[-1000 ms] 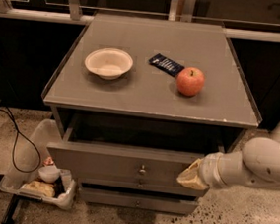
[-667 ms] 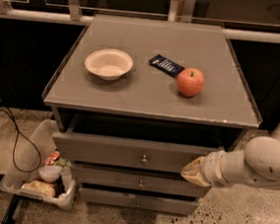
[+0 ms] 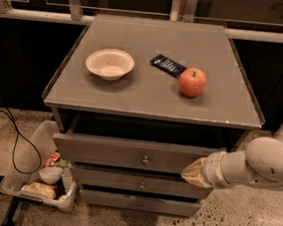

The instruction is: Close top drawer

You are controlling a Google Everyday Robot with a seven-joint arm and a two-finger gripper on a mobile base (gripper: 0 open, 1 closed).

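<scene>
The top drawer (image 3: pixel 107 152) is a wide grey drawer with a small round metal knob (image 3: pixel 145 160) at its centre. It stands only slightly out from the cabinet front, with a thin dark gap above it. My gripper (image 3: pixel 193 172) comes in from the right on a white arm and rests against the right part of the drawer's front. Two shorter grey drawers (image 3: pixel 139 185) lie below it.
On the cabinet top (image 3: pixel 133 92) stand a white bowl (image 3: pixel 109 63), a dark snack packet (image 3: pixel 168 65) and a red apple (image 3: pixel 192 82). A plastic bin (image 3: pixel 40 175) with odds and ends and a black cable (image 3: pixel 16 143) lie on the floor at the left.
The top drawer has slid inward from well pulled out to nearly flush. My gripper has moved forward with it, staying on the drawer's right front.
</scene>
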